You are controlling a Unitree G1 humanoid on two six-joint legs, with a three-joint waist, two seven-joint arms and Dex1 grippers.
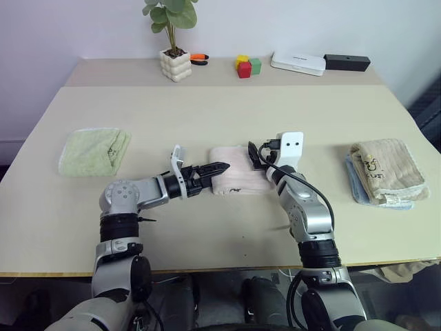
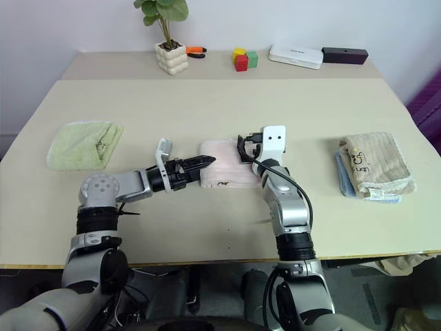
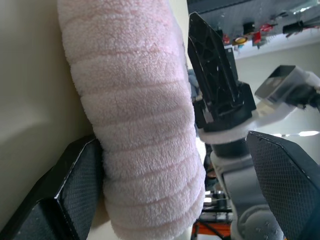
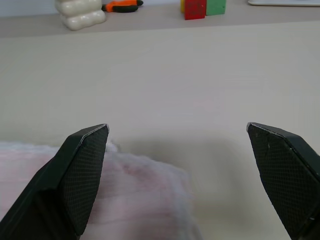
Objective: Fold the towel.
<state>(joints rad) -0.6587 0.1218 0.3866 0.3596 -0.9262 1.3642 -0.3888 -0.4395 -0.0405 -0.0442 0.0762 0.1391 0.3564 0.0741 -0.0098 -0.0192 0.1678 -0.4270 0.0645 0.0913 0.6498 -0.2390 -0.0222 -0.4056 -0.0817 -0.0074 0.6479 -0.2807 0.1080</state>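
Even, bright indoor light, prob. overhead; no hard glare on the table (image 1: pixel 207 110) from my head cams. Shadows soft & short: faint one under my left gripper (image 1: pixel 219 167), another at the towel (image 1: pixel 238 181) edge toward 6 o'clock. Head views sharp centre, slight bend at edges. Left wrist cam: towel fibres crisp up close, background at 3 o'clock soft, bright patch there. Right wrist cam: my fingers (image 4: pixel 82 170) sharp, towel near 7 o'clock blurry, far blocks (image 4: pixel 202 7) fairly clear.

Folded pink towel (image 2: pixel 227 172) lies between left tool (image 2: pixel 200 163) and right tool (image 2: pixel 242 148).
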